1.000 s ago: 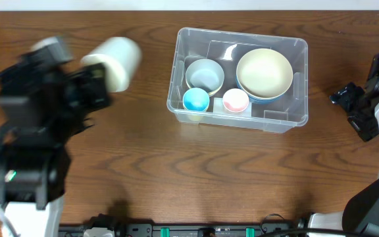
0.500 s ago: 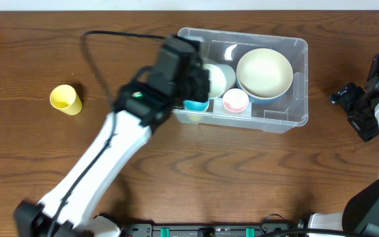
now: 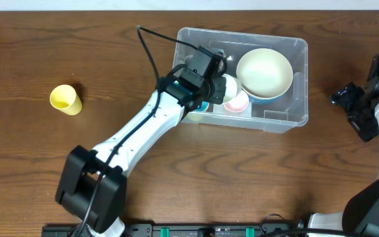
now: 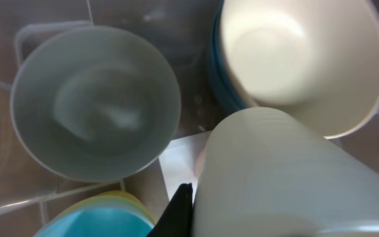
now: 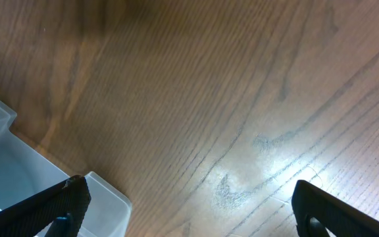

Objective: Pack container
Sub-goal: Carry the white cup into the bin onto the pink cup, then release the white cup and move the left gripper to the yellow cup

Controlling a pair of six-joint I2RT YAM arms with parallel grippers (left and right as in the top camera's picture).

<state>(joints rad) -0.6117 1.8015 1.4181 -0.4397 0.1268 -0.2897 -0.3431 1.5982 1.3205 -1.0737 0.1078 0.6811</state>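
The clear plastic container (image 3: 299, 45) stands at the back centre of the table. In it are a cream bowl (image 3: 264, 71) nested in a blue one, a pink cup (image 3: 239, 104) and a blue cup (image 3: 200, 105). My left gripper (image 3: 210, 78) reaches into the container, shut on a large white cup (image 3: 227, 85). In the left wrist view the white cup (image 4: 288, 178) is against my black finger (image 4: 181, 212), above a grey bowl (image 4: 96, 112), the cream bowl (image 4: 301, 59) and the blue cup (image 4: 97, 220). My right gripper (image 3: 354, 108) is open and empty, right of the container.
A small yellow cup (image 3: 65, 99) stands on the table at the left. The right wrist view shows bare wood between the open fingers (image 5: 189, 210) and a corner of the container (image 5: 18, 164). A black cable arcs over the container's left edge (image 3: 151, 52).
My left arm swung from the table's left side over to the container, carrying the white cup into it. The yellow cup came into view. The right arm has not moved.
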